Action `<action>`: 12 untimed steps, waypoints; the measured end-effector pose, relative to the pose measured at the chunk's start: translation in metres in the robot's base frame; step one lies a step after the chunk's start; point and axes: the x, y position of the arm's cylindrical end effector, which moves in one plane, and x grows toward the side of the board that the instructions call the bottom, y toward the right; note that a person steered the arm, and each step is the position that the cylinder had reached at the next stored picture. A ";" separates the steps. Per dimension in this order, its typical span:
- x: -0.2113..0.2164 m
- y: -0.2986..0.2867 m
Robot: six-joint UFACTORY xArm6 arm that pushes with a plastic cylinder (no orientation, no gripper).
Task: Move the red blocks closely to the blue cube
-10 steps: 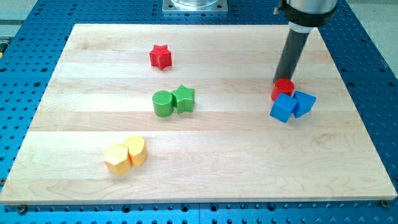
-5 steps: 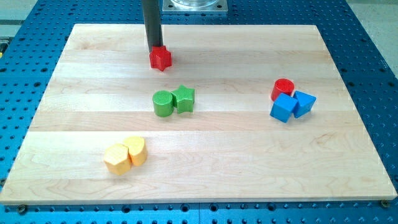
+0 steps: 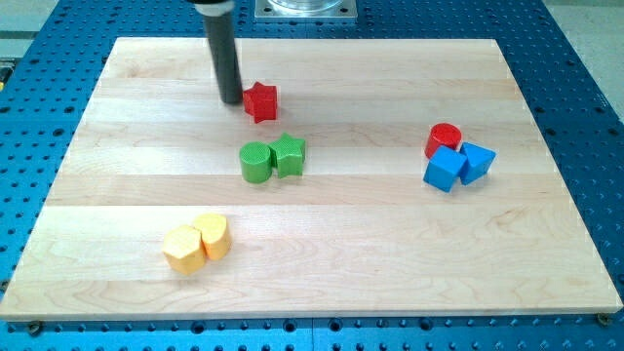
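Observation:
A red star block (image 3: 260, 101) lies in the upper middle of the wooden board (image 3: 390, 244). My tip (image 3: 231, 99) rests on the board just left of it, close to or touching its left side. At the view's right a red cylinder (image 3: 444, 138) touches the top of a blue cube (image 3: 445, 170). A second blue block (image 3: 477, 161), wedge-like, sits against the cube's right side.
A green cylinder (image 3: 255, 162) and a green star block (image 3: 289, 155) sit together below the red star. Two yellow blocks (image 3: 197, 243) lie side by side at the lower left. A metal base (image 3: 305, 8) shows at the top edge.
My tip went from the red cylinder at the right across to the red star, then round to its left side. The red star has shifted slightly right and down.

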 end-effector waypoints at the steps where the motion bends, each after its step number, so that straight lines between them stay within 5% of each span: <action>1: 0.017 0.081; 4: 0.032 0.111; 6: 0.049 0.055; 8: 0.078 0.181; 10: 0.102 0.138; 12: 0.108 0.170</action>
